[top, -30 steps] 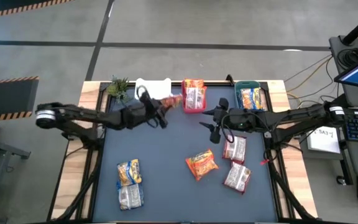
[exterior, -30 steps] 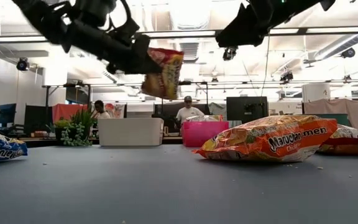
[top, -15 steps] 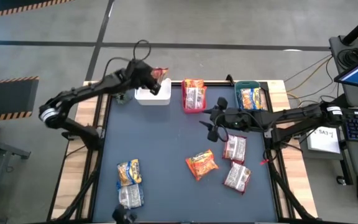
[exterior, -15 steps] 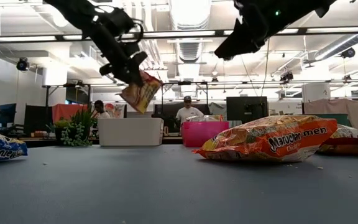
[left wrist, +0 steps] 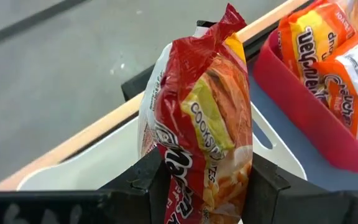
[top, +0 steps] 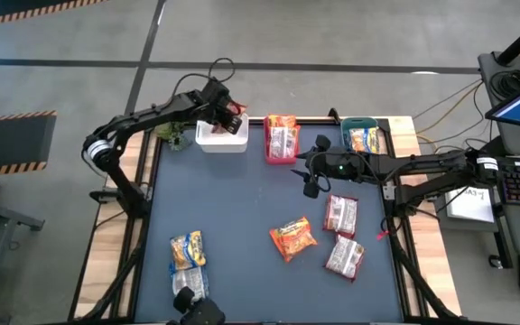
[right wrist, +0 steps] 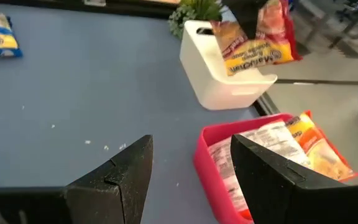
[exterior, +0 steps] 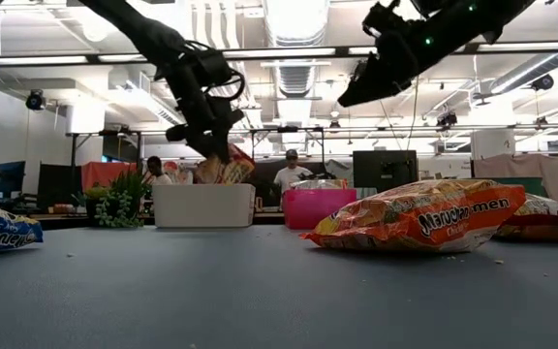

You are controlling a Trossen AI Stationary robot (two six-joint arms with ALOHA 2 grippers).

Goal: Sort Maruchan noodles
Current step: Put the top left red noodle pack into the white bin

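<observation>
Apparently red packet (top: 234, 117) entering white bin (top: 221, 142)

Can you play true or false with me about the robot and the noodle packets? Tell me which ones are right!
1. The left end effector is holding a red noodle packet over the white bin. True.
2. The pink bin has nothing in it. False: it holds noodle packets.
3. An orange packet lies on the table mat. True.
4. The right end effector is squeezing a packet. False: it is open and holds nothing, above the mat near the pink bin.
5. The little green plant stands next to the teal bin. False: it stands beside the white bin, at the other end of the row.
</observation>
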